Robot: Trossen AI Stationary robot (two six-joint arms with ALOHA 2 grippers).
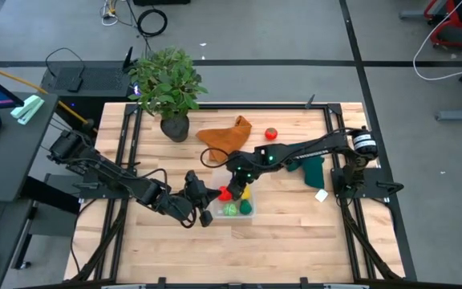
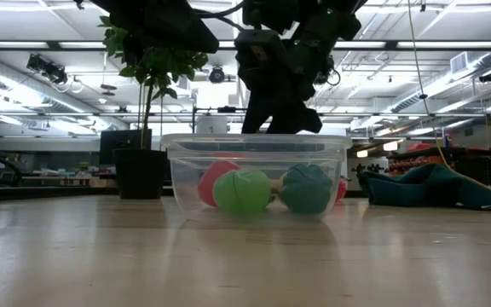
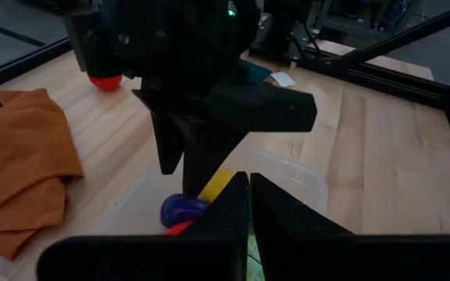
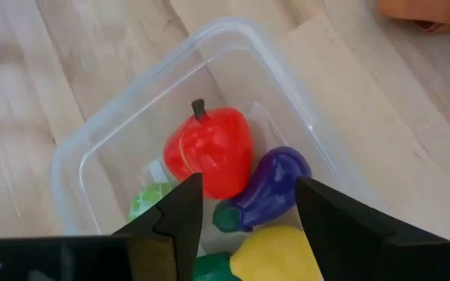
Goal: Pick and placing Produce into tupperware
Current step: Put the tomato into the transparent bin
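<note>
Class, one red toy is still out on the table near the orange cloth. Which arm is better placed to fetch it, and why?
Probably the right. Its hand hangs open above the tupperware, and that arm already reaches across near the red toy. The left hand is shut beside the box, on the side farther from the toy.

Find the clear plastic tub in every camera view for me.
High view: tupperware below centre, under both grippers.
Low view: tupperware centre, on the table.
Left wrist view: tupperware beyond the fingers.
Right wrist view: tupperware fills the middle.
Shared landmark: the red produce inside it.
</note>
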